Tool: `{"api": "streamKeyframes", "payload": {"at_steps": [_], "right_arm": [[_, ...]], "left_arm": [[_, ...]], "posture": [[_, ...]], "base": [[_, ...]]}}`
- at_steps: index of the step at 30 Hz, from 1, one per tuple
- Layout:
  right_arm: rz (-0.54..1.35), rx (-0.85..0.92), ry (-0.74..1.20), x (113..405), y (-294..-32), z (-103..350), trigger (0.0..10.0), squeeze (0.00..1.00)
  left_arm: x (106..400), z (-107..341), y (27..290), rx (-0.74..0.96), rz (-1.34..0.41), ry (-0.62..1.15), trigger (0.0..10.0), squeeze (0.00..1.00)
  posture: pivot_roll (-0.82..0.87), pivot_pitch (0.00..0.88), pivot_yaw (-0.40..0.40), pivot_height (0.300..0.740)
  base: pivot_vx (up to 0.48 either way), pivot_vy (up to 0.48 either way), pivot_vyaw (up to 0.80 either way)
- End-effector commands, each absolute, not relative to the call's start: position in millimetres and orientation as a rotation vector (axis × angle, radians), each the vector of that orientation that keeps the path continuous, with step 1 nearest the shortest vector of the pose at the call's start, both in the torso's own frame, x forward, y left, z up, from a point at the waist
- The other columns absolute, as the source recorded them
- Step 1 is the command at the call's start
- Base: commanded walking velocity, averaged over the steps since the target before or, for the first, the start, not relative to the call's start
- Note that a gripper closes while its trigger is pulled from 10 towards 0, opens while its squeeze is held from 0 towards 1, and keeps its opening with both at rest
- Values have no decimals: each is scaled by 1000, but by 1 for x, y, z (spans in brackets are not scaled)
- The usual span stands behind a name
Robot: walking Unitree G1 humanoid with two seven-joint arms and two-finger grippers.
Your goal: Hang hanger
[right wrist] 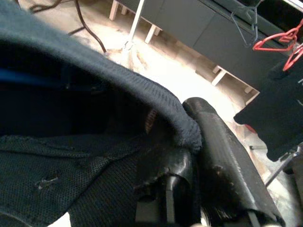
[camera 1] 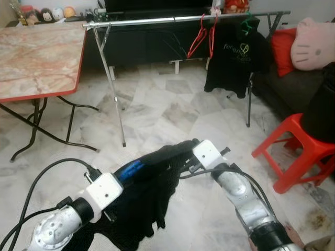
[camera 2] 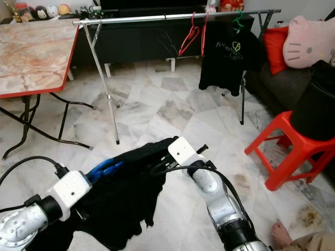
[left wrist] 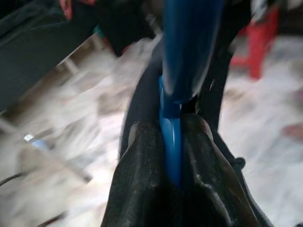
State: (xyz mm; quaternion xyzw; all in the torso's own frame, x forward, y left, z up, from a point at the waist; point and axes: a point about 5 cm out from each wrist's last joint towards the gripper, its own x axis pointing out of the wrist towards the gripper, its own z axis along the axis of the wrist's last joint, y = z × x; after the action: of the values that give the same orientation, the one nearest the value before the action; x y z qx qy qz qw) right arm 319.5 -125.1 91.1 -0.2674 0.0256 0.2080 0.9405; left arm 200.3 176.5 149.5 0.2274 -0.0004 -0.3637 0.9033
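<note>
Between both grippers, blue hanger (camera 1: 129,170) (in black garment (camera 1: 149,201)).

Low in the frame, both arms carry a black garment (camera 2: 125,193) on a blue hanger (camera 2: 104,168); a clothes rail (camera 2: 172,16) crosses the top.

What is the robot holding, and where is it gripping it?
The left gripper pinches a blue hanger by its arm; the right gripper grips the collar of the black shirt.

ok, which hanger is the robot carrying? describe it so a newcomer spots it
Start at the silver clothes rail across the room, then drop to the two arms in the foreground. The blue hanger, clamped in the left end effector, sits inside a black garment; the rail's empty hangers are red and black.
</note>
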Motion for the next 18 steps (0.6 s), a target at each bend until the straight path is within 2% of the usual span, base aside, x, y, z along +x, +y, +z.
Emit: {"api": "streamKeyframes", "payload": {"at_steps": [1, 4, 5, 9, 12, 14, 18], "right_arm": [[419, -538, 63, 321, -129, 91, 0, 0], [430, -536, 65, 321, -127, 90, 0, 0], [438, -536, 66, 321, -125, 89, 0, 0], [442, -532, 66, 321, -123, 89, 0, 0], [442, -529, 66, 321, -123, 89, 0, 0], [442, -531, 71, 320, -126, 88, 0, 0], [436, -526, 78, 320, -129, 87, 0, 0]], "left_arm": [[191, 155, 183, 479, -856, 29, 10000, 0], [177, 147, 188, 483, -998, 152, 10000, 0], [166, 146, 188, 454, -1096, 211, 10000, 0], [158, 156, 193, 309, -1186, 231, 10000, 0], [164, 157, 200, 319, -1145, 205, 10000, 0], [172, 166, 206, 252, -1079, 129, 10000, 0], [175, 168, 214, 198, -1047, 107, 10000, 0]], "posture": [[3, 77, -36, 740], [10, 77, -37, 740], [10, 77, -37, 740], [12, 76, -37, 740], [3, 74, -39, 740], [-2, 73, -42, 740], [-5, 73, -42, 740]], "base": [[0, 0, 0], [0, 0, 0], [0, 0, 0], [0, 0, 0], [0, 0, 0], [0, 0, 0], [0, 0, 0]]}}
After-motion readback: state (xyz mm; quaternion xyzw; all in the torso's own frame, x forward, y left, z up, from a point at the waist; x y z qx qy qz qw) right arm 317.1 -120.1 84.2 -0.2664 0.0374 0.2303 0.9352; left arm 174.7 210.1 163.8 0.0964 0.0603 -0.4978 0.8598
